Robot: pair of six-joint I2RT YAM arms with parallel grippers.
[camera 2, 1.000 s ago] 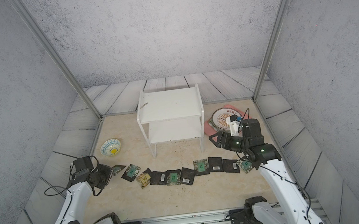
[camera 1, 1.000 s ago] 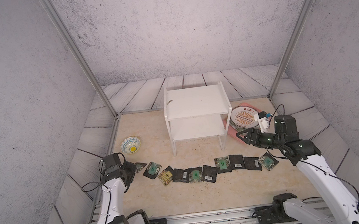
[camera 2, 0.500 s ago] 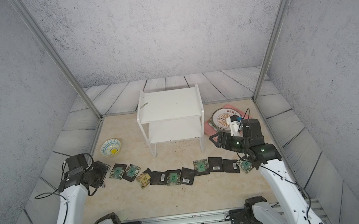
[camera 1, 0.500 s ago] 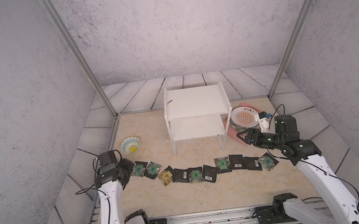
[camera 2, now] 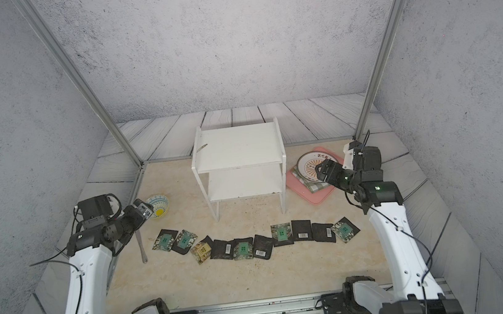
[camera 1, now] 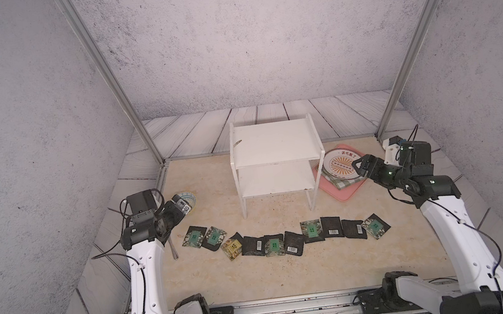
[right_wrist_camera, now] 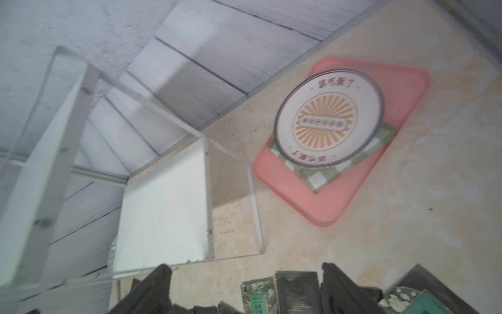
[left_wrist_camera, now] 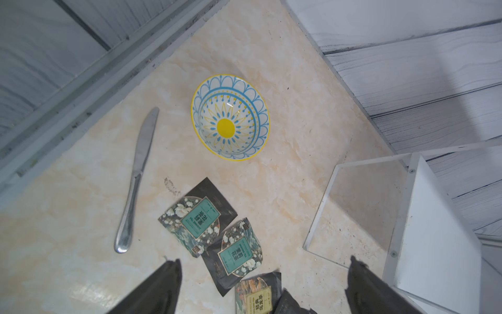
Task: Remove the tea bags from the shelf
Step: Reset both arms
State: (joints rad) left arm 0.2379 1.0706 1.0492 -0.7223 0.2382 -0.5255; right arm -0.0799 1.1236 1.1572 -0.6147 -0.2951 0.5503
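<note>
Where the white two-tier shelf (camera 1: 273,158) stands mid-table on thin legs, both flat boards show bare in both top views, its long side running left to right across the table and its open front facing the arm bases; the raised side edges are thin white frames. The tea bags (camera 1: 285,237) lie off it, flat on the beige marbled tabletop (camera 1: 257,276) in front of it, in a loose shallow arc whose long axis runs left to right, neighbours touching or overlapping. They are small square foil-like sachets: some show a green label with white flowers, one a yellow label (camera 1: 232,247), others a black face with white barcode. Left gripper (left_wrist_camera: 263,288) hovers above the left end of the row, jaws spread wide, nothing between them. Right gripper (right_wrist_camera: 244,291) hangs above the right end, near the pink tray (camera 1: 344,194), jaws likewise wide and empty. A glossy patterned bowl (left_wrist_camera: 230,117) and a polished metal knife (left_wrist_camera: 137,179) lie beside the left end, the knife blade pointing away from the arm bases
</note>
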